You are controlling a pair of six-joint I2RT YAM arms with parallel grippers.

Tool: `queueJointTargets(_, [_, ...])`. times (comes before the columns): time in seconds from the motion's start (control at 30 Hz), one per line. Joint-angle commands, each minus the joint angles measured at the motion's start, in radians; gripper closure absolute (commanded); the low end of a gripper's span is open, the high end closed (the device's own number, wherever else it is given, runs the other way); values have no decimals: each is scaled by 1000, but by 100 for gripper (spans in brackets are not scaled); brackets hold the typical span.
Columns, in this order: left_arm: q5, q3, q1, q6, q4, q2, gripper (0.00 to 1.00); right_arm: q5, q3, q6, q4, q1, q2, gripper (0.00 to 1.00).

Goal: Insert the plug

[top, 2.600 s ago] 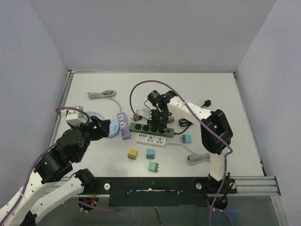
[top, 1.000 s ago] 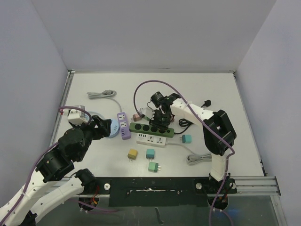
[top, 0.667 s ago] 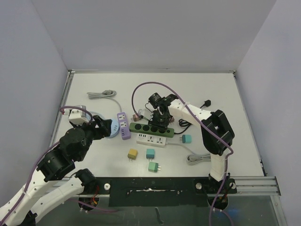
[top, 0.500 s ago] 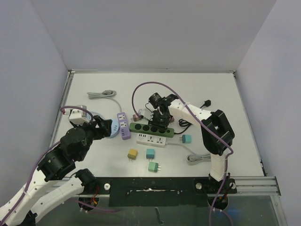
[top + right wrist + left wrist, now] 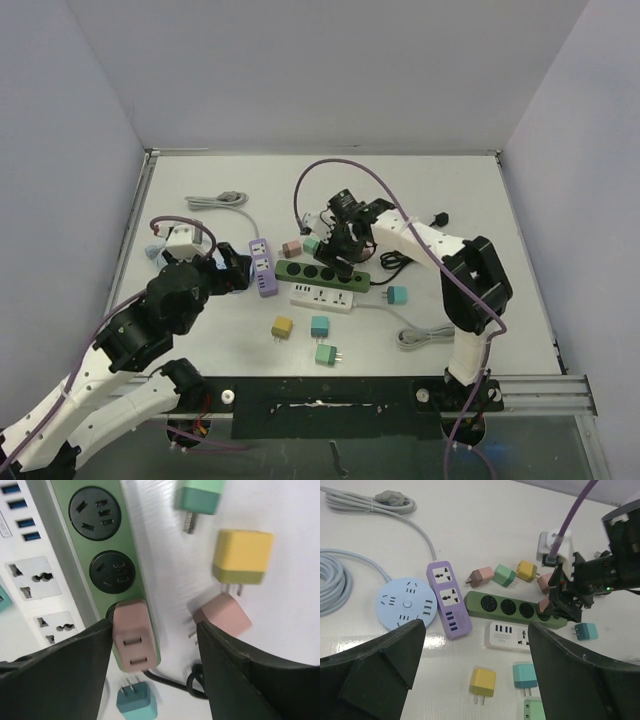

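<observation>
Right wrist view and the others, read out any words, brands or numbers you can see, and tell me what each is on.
No text can be read in any view.
White power strip: a faint mark by its USB ports, too small and blurred to read.
Green power strip and the pink plug in it: no lettering shows.

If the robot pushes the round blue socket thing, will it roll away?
Probably not: the round blue power strip lies flat, so it would likely slide. Its coiled cable looks floppy and might drag behind. Being wide and low, it probably won't tip.
</observation>
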Motion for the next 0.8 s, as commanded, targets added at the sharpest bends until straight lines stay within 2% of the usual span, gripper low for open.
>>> queueJointTargets(0.0, [87,0,1,15,103,75,16,-56,-9,180,170,-25,-256,30])
queueJointTargets(0.1, [117,3,4,17,142,164,15,-41,-116,305,291,-28,-395,28])
queueJointTargets(0.2, [142,7,13,-1,185,273,15,38,-275,460,411,-33,-529,27])
queueJointTargets(0.3, [235,2,49,-14,258,414,16,112,-402,627,482,-30,-658,28])
queueJointTargets(0.4, [379,-1,146,-22,335,550,20,157,-515,739,537,-30,-771,31])
queueJointTargets(0.53, [507,45,237,23,397,718,27,211,-579,837,512,-31,-850,34])
queueJointTargets(0.77, [541,249,269,258,303,984,29,190,-651,929,521,-27,-861,37])
